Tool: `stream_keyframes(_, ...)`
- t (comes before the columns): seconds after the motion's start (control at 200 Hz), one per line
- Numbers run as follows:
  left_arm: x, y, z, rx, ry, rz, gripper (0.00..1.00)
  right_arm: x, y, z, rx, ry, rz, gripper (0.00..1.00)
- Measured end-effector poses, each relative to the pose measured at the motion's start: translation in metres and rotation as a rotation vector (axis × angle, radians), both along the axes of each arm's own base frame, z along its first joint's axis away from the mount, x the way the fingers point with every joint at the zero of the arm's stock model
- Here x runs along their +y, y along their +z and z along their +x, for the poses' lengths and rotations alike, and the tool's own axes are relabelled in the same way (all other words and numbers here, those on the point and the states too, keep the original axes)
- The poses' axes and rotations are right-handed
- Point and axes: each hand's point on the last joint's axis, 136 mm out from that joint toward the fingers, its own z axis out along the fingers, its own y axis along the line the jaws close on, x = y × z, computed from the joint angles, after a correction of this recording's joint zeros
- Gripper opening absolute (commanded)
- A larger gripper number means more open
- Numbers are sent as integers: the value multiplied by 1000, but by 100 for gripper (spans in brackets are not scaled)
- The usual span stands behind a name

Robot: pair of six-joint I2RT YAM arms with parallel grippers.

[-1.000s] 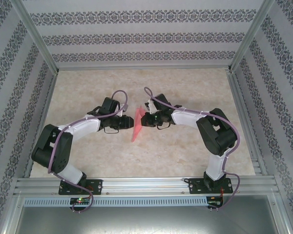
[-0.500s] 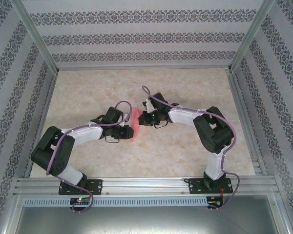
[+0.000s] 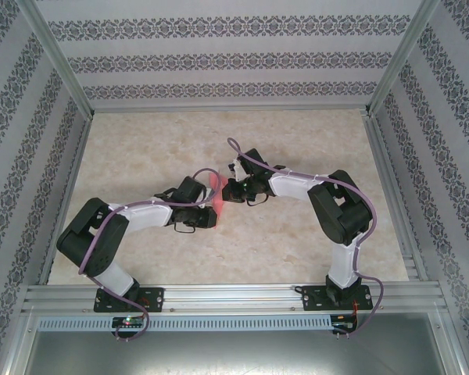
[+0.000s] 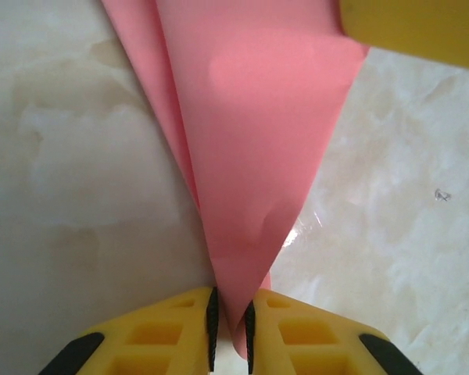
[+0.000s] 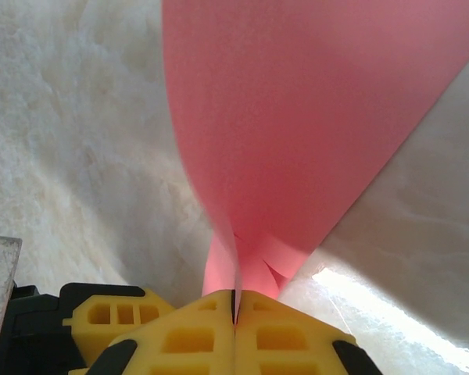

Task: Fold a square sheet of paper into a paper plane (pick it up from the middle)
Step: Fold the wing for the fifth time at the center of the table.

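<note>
Clamping folded pink paper (image 4: 258, 141), right gripper pinches it as left gripper (image 4: 230, 328) closes around its tapered end.

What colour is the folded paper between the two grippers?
Plain salmon pink, unmarked. The paper shows best in the left wrist view.

Table (image 3: 297, 250): flat top, pale cream, marbled with faint beige veining. Soft glare patches are noted on the surface in the wrist views. An aluminium rail (image 3: 234, 293) is set along the near edge. The left arm base (image 3: 125, 298) and right arm base (image 3: 334, 295) are bolted there.
</note>
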Motion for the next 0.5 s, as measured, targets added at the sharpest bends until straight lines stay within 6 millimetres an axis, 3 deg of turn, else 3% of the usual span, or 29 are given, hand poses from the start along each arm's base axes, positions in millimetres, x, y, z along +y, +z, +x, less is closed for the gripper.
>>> stream_keyframes(0.11,1,-1,1,-11,-5,28,15,0,0,0,5,-5,1,4)
stream_keyframes(0.325,3,-1,1,-29,-23,86,3,0,0,0,8,-8,1,4)
stream_keyframes(0.5,4,-1,1,-50,-46,128,2,0,0,0,11,-9,-1,6)
